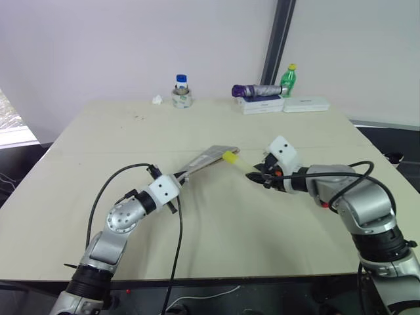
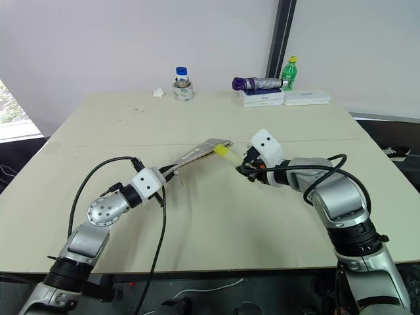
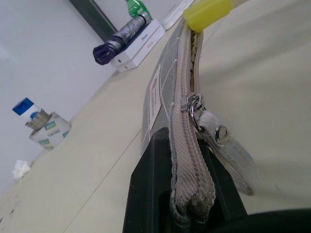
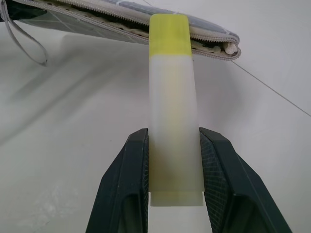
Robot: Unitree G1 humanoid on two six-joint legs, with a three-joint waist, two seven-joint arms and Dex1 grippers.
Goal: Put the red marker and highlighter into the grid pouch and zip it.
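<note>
Highlighter [image 4: 174,102] pinched between right jaws, cap at grid pouch [image 3: 182,121] opening; left jaws clamp pouch end.

two silver arms, white wrists, black fingers

each arm is built of silver-grey metal segments with black joint bands; the left arm shows a round silver joint cap dotted with small screws; white blocky housings sit at both wrists; black cables loop loosely from each forearm; the right gripper [image 4: 175,194] has black fingers with finely textured pads; the left gripper [image 3: 187,194] is smooth black.
</note>
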